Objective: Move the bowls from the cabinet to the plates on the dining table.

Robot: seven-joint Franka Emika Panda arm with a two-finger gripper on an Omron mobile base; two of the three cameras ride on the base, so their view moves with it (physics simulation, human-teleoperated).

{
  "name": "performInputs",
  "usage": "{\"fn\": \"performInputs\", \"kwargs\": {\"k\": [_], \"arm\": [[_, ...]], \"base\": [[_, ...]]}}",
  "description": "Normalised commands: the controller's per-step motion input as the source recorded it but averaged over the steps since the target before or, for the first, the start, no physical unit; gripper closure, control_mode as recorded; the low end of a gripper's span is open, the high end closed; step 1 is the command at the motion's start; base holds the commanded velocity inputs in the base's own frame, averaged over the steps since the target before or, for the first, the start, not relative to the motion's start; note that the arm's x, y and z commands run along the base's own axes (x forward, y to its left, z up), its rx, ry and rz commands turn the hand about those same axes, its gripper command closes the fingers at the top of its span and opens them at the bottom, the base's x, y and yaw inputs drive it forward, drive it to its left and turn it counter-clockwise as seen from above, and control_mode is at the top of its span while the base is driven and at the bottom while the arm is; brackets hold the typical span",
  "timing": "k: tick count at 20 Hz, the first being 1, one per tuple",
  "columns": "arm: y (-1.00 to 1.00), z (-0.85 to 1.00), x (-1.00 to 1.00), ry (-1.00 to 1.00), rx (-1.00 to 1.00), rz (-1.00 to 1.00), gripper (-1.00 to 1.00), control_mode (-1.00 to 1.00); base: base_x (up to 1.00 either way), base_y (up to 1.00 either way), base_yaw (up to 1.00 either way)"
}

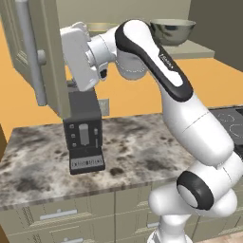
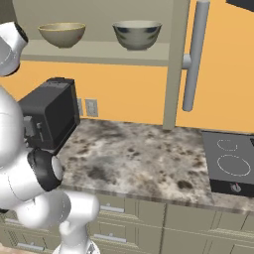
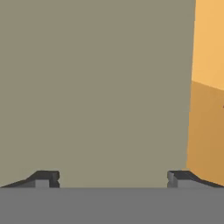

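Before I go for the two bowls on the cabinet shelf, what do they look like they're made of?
Olive-tan bowl: looks like glazed ceramic, smooth, matte olive body with a yellowish rim, though painted stoneware or plastic can't be ruled out. Marbled grey bowl: pale grey with dark swirls and a soft sheen, probably glazed ceramic, possibly brushed metal. Both sit upright on the shelf.

The white arm (image 1: pixel 190 123) is rising from the lower right of the left base view, bending at a dark elbow joint and reaching up and leftward; its wrist is turning the hand away toward the left; in the hand view the gripper (image 3: pixel 113 178) is standing with its jaws spread wide, the two dark fingertips (image 3: pixel 46 178) sitting far apart, nothing between them.
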Motion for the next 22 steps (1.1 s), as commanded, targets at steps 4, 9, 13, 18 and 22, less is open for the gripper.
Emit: {"fn": "performInputs", "kwargs": {"k": [4, 9, 13, 18, 22], "arm": [[0.43, 0.00, -0.31, -0.12, -0.15, 0.02, -1.00, -1.00], [0.07, 0.00, -0.33, -0.15, -0.15, 0.00, -1.00, -1.00], [-0.45, 0.00, -0.04, -0.12, -0.13, 0.00, -1.00, -1.00], [-0.77, 0.00, -0.03, -0.16, -0.15, 0.00, -1.00, -1.00], [-0.69, 0.00, 0.00, -0.19, -0.18, 0.06, -1.00, -1.00]], "base": [[0.00, 0.00, 0.00], [0.00, 0.00, 0.00], [0.00, 0.00, 0.00], [0.00, 0.00, 0.00], [0.00, 0.00, 0.00]]}}
